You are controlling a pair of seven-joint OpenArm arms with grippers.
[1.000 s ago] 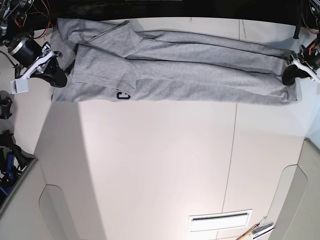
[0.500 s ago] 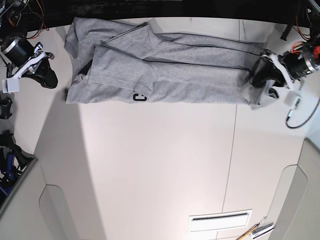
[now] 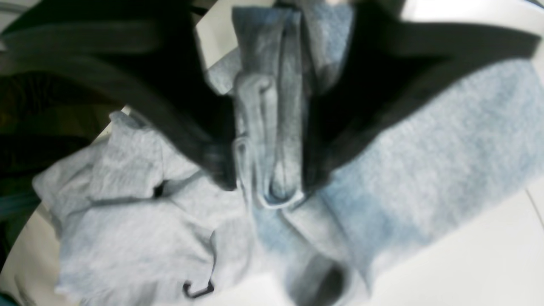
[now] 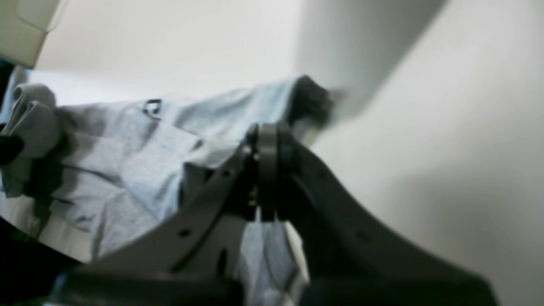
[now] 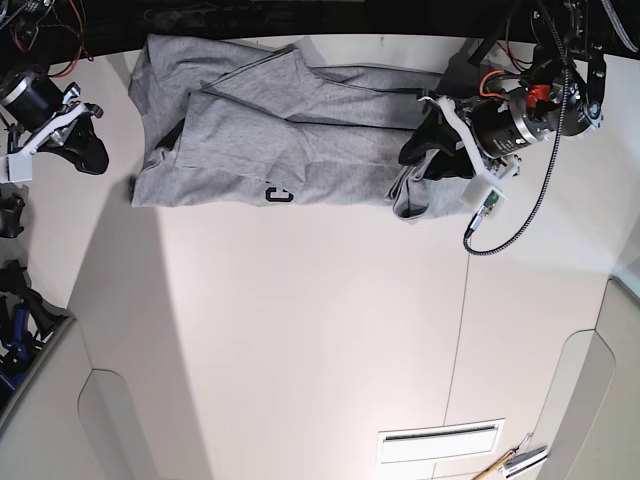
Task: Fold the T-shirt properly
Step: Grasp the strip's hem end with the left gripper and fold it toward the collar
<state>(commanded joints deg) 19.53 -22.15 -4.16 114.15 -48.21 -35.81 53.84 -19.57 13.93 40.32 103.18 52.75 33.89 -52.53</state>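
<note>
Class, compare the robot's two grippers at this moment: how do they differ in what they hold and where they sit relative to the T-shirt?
The left gripper has its jaws clamped on a bunched fold of the T-shirt; the right gripper grips nothing visible. The left gripper sits over the shirt's bunched end; the right gripper sits off the cloth, beside its other end. Both have dark jaws and hover near the table's far edge.

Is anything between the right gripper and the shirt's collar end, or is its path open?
Nothing visible blocks it. The right gripper sits off the T-shirt with only bare table between them.
</note>
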